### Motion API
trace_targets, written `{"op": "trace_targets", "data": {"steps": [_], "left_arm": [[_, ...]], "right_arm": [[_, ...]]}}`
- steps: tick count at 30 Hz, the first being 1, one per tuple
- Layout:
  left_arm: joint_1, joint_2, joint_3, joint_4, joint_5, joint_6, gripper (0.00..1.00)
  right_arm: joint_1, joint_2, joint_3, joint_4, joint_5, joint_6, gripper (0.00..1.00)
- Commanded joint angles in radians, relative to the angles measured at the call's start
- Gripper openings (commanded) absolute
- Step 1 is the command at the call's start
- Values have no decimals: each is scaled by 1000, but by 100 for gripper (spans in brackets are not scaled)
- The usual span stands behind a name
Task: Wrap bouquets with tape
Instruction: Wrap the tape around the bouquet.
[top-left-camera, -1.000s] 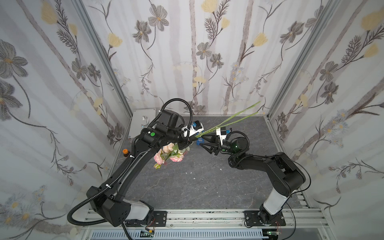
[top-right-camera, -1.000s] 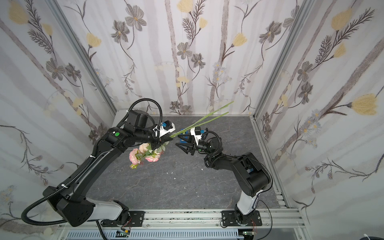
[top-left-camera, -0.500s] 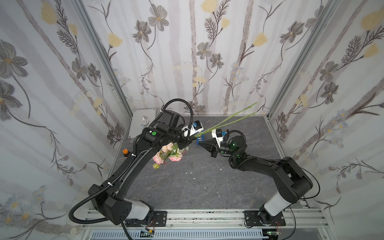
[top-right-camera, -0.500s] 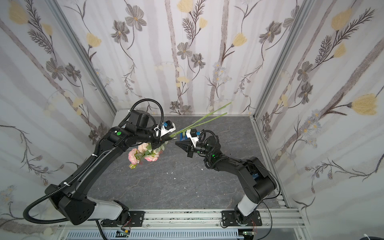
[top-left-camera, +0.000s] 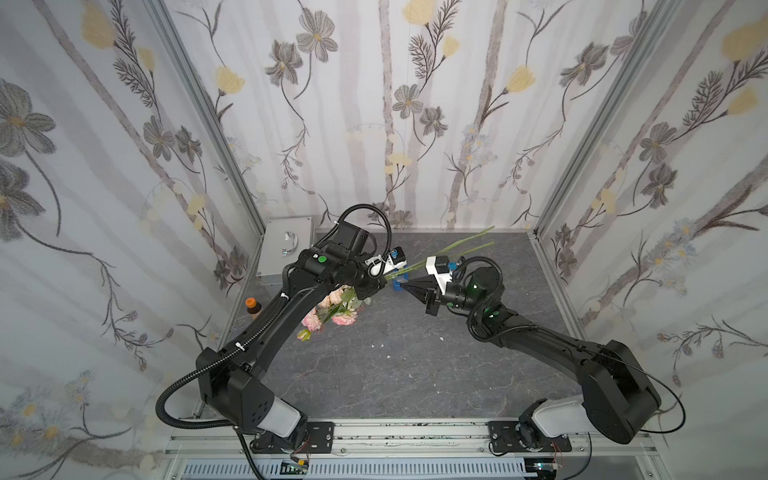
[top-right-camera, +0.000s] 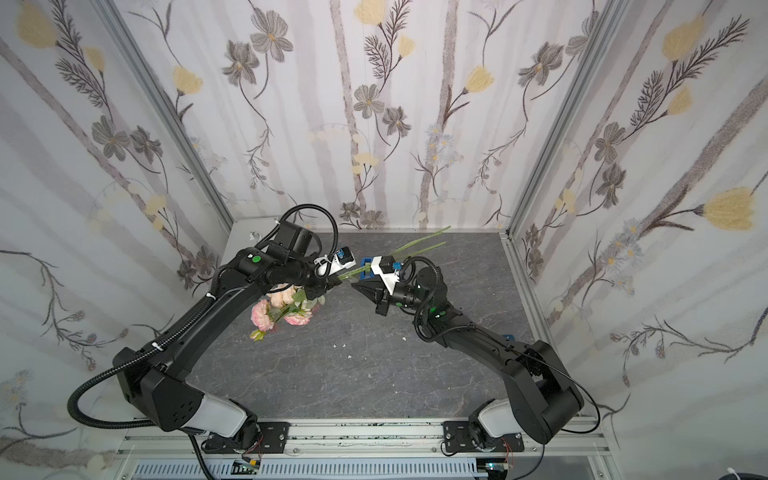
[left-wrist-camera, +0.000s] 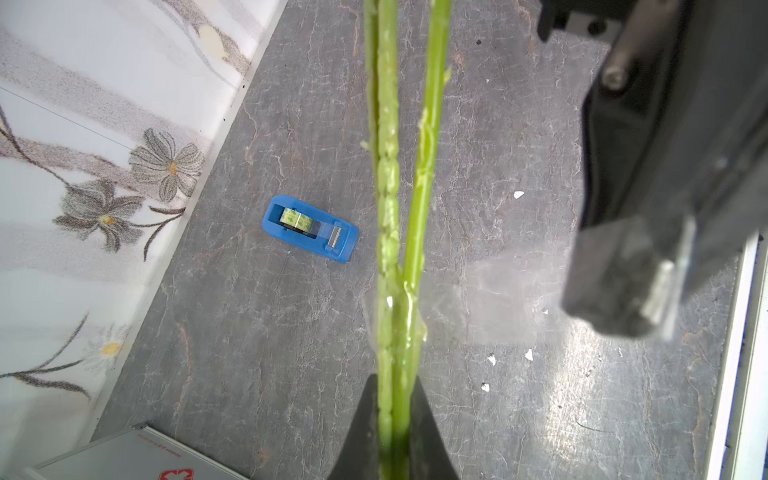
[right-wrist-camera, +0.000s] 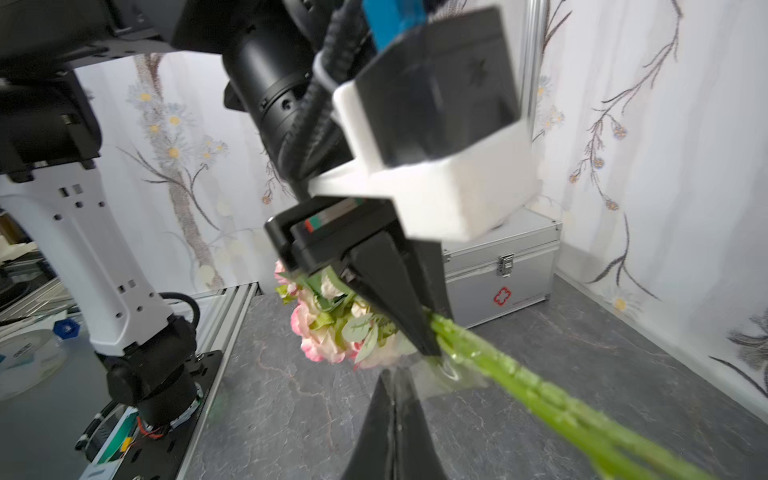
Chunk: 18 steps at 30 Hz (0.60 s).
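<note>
Bouquet (top-left-camera: 332, 311) gripped by left pincer (left-wrist-camera: 395, 390) over grey marbled tabletop (top-left-camera: 395, 374), floral-papered walls (top-left-camera: 374, 104) around; right pincer (top-left-camera: 406, 286) closed.

Silver case (top-left-camera: 286, 249) in back left corner; orange-capped bottle (top-left-camera: 252, 306) along same side; white scraps (left-wrist-camera: 518, 194) on grey tabletop (top-left-camera: 374, 386).

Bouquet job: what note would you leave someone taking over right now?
Left gripper: shut on the long green stems of the pink-and-peach artificial rose bouquet, held above the dark grey table.
Right gripper: shut, tips at a clear tape flap on the stems; grip on it unclear.
Blue plastic tape dispenser: on the table, free.
Done: tape stuck on.
To do: finish wrapping.
</note>
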<state>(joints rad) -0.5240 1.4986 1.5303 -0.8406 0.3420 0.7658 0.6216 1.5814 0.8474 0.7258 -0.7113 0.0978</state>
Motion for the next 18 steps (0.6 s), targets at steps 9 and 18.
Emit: {"op": "trace_targets", "data": {"steps": [9, 18], "left_arm": [[1, -28, -70, -10, -6, 91, 0], [-19, -67, -136, -10, -98, 258, 0]], "right_arm": [[-21, 117, 263, -423, 93, 10, 0], [-38, 217, 465, -764, 138, -80, 0]]}}
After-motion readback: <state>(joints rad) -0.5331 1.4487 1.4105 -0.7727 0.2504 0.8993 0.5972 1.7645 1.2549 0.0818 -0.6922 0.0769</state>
